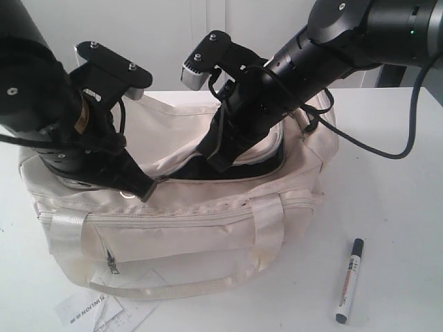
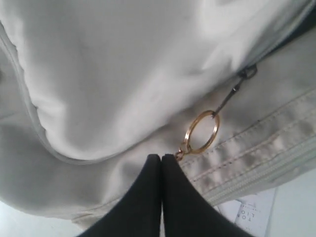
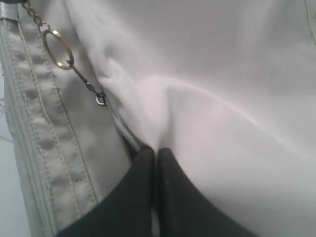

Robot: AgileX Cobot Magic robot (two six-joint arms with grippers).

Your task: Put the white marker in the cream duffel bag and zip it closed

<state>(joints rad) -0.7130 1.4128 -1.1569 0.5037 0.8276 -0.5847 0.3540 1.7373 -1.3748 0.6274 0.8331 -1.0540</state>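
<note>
The cream duffel bag (image 1: 194,221) lies on the white table, its curved top flap lifted so that black lining shows. To the right of the bag, the white marker (image 1: 349,280) with a black cap lies on the table. My right gripper (image 1: 213,164) (image 3: 156,148) is shut on the flap's edge, where the fabric bunches at its tips. My left gripper (image 1: 147,194) (image 2: 161,156) is shut above the bag's front-left top. The gold zipper-pull ring (image 2: 186,136) hangs on a short chain right beside its tips. Nothing shows between those fingers.
A printed paper tag (image 1: 90,311) lies on the table under the bag's front-left corner. A shiny strap handle (image 1: 173,289) droops over the front zip pocket (image 1: 111,261). A black cable (image 1: 387,153) hangs from the right arm in front of the bag's right end.
</note>
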